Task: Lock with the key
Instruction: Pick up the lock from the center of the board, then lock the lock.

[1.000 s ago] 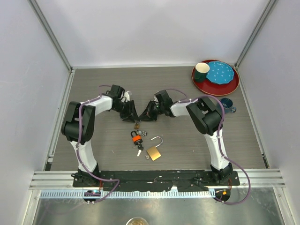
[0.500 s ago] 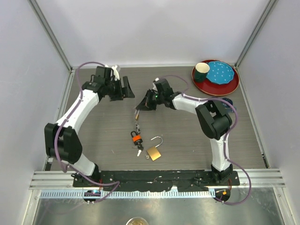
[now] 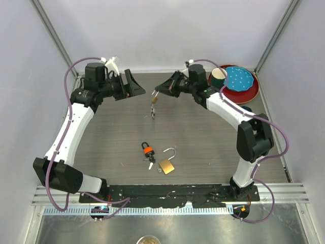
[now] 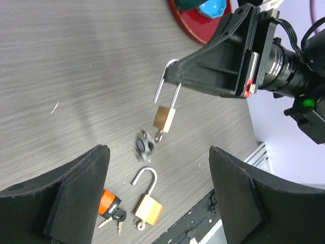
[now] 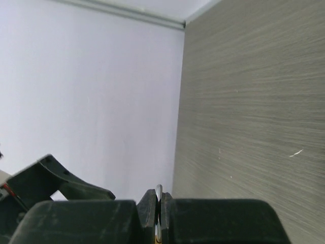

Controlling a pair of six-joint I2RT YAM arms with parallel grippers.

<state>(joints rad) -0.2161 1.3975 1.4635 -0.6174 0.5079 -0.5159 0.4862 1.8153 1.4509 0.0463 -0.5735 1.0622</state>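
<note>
Grey wood-grain table (image 3: 101,137) inside pale walls, both arms reaching up over its far half. Working from my left: the left claw (image 3: 136,89) is spread wide, holds nothing, and points rightward at the job.

Just to its right, in the air between the two claws, hangs the small brass padlock (image 3: 154,100). Its long axis runs straight down: shackle (image 4: 169,76) on top, body below, the key (image 4: 158,136) poking out of the underside with a key bunch (image 4: 144,144) dangling off it. In the left wrist view one leg of the shackle looks to sit outside the body, so I judge it not yet snapped home.

Below, lying flat on the table near the arm bases, are an orange padlock (image 3: 148,150) and a larger brass padlock (image 3: 166,163) with its shackle swung open, both well apart from the hanging one.

Next comes the right claw (image 3: 158,92), pressed together on the shackle's top. The free left arm is near and facing; I reckon it must close on the body or key.

Far right, a red tray (image 3: 253,94) carries a blue plate (image 3: 238,79) and a green cup (image 3: 219,77); I cannot tell the cup's contents.
</note>
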